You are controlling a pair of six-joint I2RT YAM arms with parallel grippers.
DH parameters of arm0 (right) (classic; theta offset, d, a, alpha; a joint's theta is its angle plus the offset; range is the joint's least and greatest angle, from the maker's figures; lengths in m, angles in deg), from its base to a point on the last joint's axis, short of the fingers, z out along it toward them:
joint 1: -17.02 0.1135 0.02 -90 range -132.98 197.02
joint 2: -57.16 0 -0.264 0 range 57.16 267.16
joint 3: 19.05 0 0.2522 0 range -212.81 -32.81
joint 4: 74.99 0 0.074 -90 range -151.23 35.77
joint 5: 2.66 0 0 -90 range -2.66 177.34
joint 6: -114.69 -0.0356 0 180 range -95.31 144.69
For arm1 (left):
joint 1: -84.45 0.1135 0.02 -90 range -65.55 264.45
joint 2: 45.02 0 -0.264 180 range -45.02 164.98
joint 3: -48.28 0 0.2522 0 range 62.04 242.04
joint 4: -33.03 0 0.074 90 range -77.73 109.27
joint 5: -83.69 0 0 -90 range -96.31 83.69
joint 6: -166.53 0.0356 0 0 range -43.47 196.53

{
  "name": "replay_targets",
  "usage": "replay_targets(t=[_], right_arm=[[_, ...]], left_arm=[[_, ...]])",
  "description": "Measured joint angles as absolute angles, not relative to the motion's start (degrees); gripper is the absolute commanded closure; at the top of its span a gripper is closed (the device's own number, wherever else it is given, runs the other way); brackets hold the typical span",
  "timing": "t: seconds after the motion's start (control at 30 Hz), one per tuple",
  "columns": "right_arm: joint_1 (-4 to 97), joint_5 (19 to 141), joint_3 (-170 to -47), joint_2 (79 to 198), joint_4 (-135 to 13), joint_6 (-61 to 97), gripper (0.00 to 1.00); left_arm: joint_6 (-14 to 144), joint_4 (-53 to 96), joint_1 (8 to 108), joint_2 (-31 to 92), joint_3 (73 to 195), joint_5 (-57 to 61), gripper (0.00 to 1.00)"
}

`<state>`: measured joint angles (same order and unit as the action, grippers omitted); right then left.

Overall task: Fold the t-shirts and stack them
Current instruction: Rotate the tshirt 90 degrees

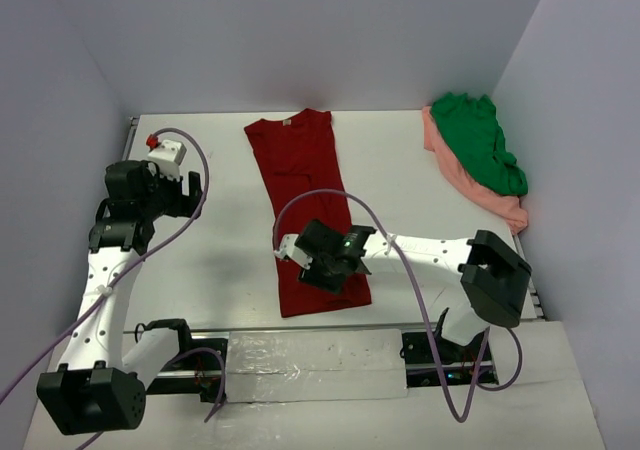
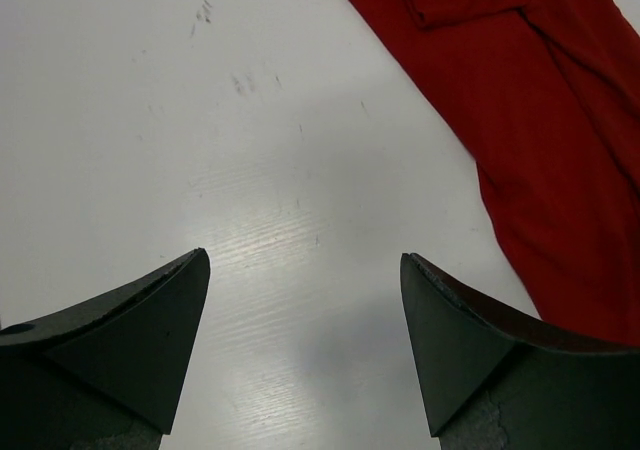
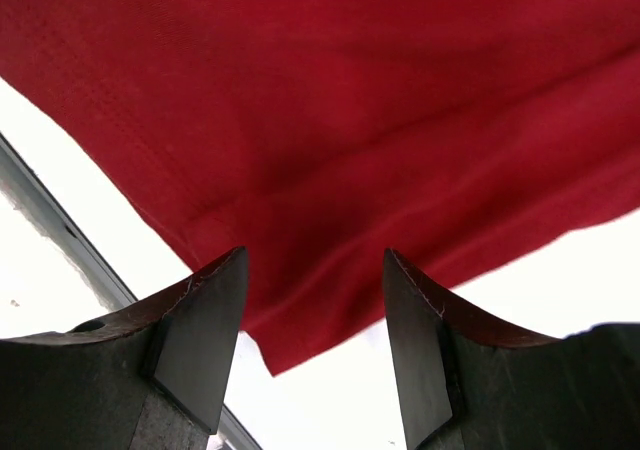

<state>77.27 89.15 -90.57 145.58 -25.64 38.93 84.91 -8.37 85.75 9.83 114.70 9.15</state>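
Note:
The dark red t-shirt (image 1: 305, 200) lies on the table as a long narrow strip, sleeves folded in, neck label at the far end. My right gripper (image 1: 322, 267) hovers open over its near hem; the right wrist view shows the red cloth (image 3: 350, 100) and its bottom corner between the open fingers (image 3: 200, 340). My left gripper (image 1: 190, 195) is open and empty over bare table left of the shirt, whose edge shows in the left wrist view (image 2: 540, 120). The green t-shirt (image 1: 480, 140) lies crumpled on the salmon pink t-shirt (image 1: 490, 200) at the far right.
The white table (image 1: 220, 250) has a metal rail along its near edge (image 1: 300, 328). A small white piece with a red part (image 1: 165, 150) sits on my left arm's wrist. Grey walls close in on three sides. Purple cables loop above both arms.

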Motion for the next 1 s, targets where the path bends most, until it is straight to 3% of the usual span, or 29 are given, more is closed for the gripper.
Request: replay_targets(t=[1.0], right_arm=[[86.90,92.21,-95.79,157.52,-19.89,37.72,0.44]], left_arm=[[84.71,-7.52,88.44,10.96,112.26,13.52,0.14]])
